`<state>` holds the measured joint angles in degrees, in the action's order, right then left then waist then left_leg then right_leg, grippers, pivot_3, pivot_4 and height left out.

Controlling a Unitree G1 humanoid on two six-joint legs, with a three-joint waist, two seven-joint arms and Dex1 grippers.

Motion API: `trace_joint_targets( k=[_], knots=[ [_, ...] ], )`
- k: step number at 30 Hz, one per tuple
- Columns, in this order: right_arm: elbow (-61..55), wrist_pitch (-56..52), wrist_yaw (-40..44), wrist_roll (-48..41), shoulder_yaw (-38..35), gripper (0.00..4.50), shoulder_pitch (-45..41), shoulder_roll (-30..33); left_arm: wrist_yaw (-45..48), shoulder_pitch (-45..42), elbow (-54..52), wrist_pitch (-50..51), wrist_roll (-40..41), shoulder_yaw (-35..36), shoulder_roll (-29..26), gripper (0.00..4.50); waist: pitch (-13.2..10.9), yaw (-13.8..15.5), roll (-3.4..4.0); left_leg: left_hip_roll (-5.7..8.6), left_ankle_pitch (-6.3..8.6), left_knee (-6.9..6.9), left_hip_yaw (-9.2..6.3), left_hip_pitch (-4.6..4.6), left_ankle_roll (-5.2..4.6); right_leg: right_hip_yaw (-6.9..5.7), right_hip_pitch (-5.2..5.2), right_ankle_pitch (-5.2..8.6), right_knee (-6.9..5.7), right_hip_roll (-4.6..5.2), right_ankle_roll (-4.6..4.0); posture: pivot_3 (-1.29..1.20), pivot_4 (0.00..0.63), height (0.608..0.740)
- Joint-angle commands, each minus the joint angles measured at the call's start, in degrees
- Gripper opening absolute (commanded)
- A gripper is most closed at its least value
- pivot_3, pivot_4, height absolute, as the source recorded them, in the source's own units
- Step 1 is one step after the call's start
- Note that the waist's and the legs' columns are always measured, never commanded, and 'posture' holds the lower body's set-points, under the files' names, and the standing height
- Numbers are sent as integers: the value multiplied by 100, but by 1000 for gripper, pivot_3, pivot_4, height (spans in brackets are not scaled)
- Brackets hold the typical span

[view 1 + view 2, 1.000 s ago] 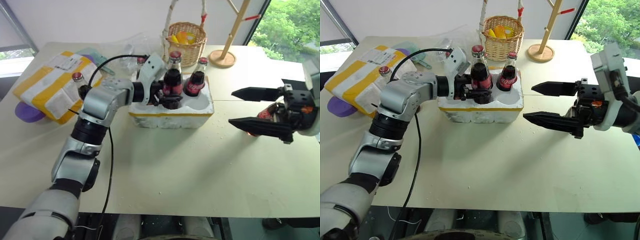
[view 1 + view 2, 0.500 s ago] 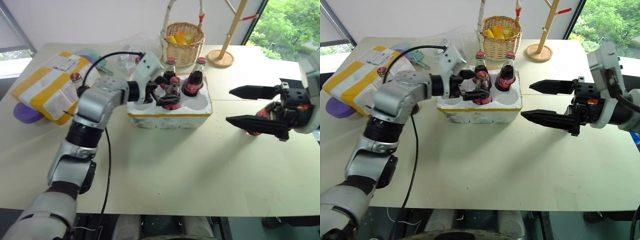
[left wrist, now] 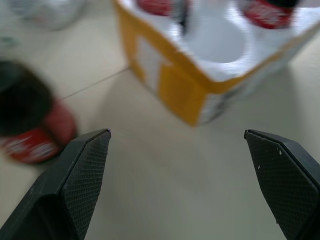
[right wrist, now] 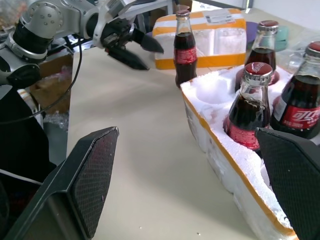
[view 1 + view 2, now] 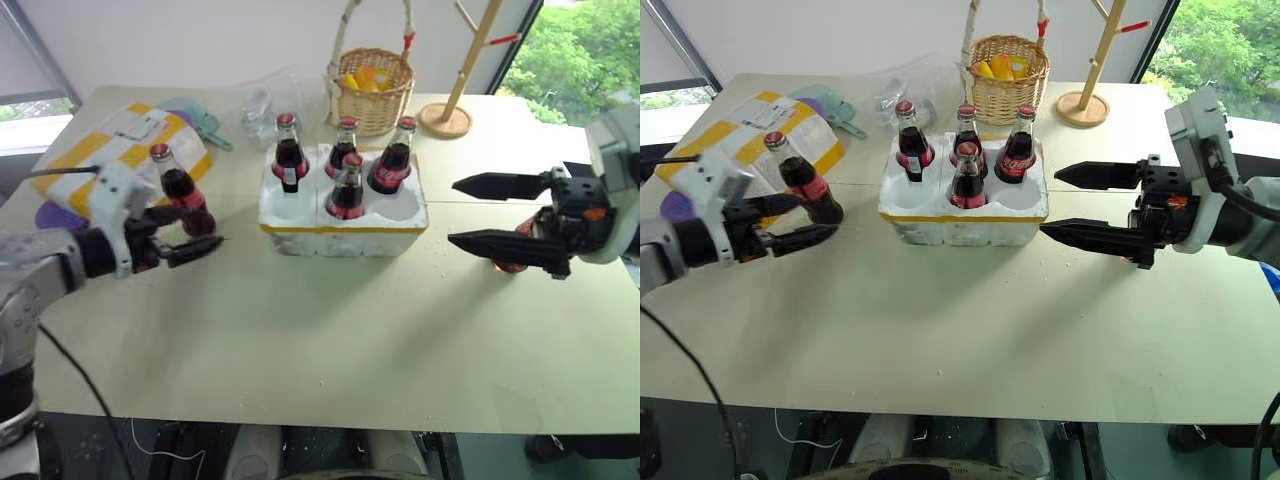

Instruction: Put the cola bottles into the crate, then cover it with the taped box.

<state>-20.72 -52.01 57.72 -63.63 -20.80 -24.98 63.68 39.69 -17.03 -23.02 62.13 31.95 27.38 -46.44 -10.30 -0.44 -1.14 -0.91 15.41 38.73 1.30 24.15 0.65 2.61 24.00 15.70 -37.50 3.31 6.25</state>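
1. The crate (image 5: pixel 342 212) sits mid-bench (image 5: pixel 330 330) with four cola bottles (image 5: pixel 347 189) standing in its wells: three along the far row, one in the near middle well. The near-left and near-right wells are empty.
2. A fifth bottle (image 5: pixel 178 190) stands on the bench left of the crate, just in front of the taped box (image 5: pixel 115 152), which lies at the far left.
3. The left claw (image 5: pixel 190 238) hangs beside that loose bottle, fingers spread wide, holding nothing.
4. The right claw (image 5: pixel 470 212) hovers right of the crate, pointing left toward it, fingers wide apart and empty.
5. Behind its lower finger, a sixth bottle (image 5: pixel 522 232) shows red on the bench.
6. A wicker basket (image 5: pixel 371 85) stands beyond the crate.
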Motion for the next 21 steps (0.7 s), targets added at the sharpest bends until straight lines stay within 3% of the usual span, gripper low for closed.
trace_joint_targets(
  k=[1,8,21],
  knots=[
    [98,99,88,48,-4,4500,-252,-8,-702,56,196,-726,-402,262,365,4490,1,-3,-1,0,4,8,1,0,-6,0,-5,0,1,0,0,0,150,740],
    [187,21,89,23,111,4500,-529,-17,-1256,-321,945,-1557,-822,-319,870,4490,2,-8,-5,2,6,18,0,1,-9,-2,-10,-3,0,6,5,0,150,740],
    [27,-77,-139,-212,-91,4500,-433,-119,-765,-1317,2897,-2810,-1366,-1297,741,4490,2,-22,-5,2,8,18,5,2,-11,-2,-5,-4,-3,7,6,0,150,740]
  ],
)
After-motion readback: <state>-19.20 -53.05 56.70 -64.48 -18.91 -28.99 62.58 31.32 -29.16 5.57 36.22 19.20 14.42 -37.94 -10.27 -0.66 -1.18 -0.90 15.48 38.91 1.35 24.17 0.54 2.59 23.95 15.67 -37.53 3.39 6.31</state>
